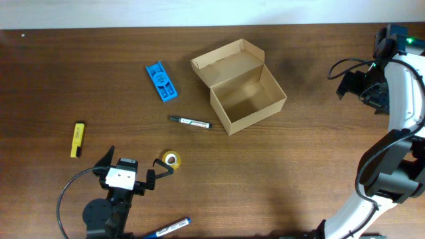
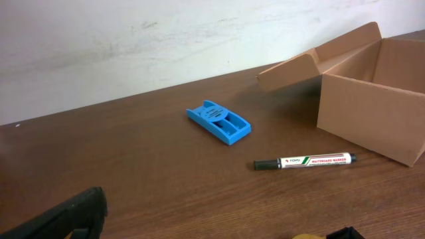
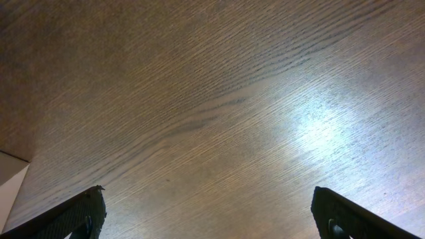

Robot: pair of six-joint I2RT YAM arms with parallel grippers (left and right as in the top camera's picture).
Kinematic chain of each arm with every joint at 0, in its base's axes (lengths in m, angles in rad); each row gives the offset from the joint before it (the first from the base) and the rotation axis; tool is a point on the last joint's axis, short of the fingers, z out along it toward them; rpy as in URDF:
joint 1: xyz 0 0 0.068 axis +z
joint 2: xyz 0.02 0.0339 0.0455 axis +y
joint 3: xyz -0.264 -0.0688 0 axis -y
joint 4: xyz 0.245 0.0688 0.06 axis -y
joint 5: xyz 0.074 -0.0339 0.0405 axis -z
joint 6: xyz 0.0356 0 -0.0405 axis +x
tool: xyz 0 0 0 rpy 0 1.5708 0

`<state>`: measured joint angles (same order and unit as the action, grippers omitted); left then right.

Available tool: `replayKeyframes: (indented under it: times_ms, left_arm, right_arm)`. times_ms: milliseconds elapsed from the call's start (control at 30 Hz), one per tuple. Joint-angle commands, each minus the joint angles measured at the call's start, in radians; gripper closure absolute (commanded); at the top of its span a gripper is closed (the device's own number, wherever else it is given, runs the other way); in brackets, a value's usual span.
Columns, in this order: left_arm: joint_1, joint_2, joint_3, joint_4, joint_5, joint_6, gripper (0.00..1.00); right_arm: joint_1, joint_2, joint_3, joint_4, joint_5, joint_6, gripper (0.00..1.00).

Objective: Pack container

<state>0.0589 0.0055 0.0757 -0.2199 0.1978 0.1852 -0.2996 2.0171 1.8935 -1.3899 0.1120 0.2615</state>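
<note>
The container, an open brown cardboard box (image 1: pixel 247 99) with its flap lid tipped back, stands empty at the table's middle; it also shows in the left wrist view (image 2: pixel 370 106). A black marker (image 1: pixel 190 122) (image 2: pixel 304 161) lies left of it. A yellow tape roll (image 1: pixel 171 159) lies by the right finger of my left gripper (image 1: pixel 133 162) (image 2: pixel 212 226), which is open and empty, raised near the front edge. A yellow marker (image 1: pixel 78 139) lies at the left and a blue marker (image 1: pixel 169 228) at the front. My right gripper (image 1: pixel 347 83) (image 3: pixel 212 212) is open and empty, far right of the box.
A flat blue plastic piece (image 1: pixel 161 81) (image 2: pixel 219 122) lies left of the box. The left arm's cable (image 1: pixel 66 192) loops over the front left of the table. A white wall runs along the table's far edge.
</note>
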Motion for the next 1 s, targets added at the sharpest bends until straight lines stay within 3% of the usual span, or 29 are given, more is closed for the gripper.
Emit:
replayKeyframes:
  times_ms: [0, 967]
  left_arm:
    - [-0.004, 0.000, -0.005, 0.000, -0.011, -0.005, 0.00]
    - [-0.004, 0.000, -0.005, 0.000, -0.011, -0.005, 0.00]
  right_arm:
    - [0.003, -0.011, -0.004, 0.000, 0.012, 0.004, 0.01]
    - [0.003, -0.080, -0.004, 0.004, 0.012, 0.004, 0.01]
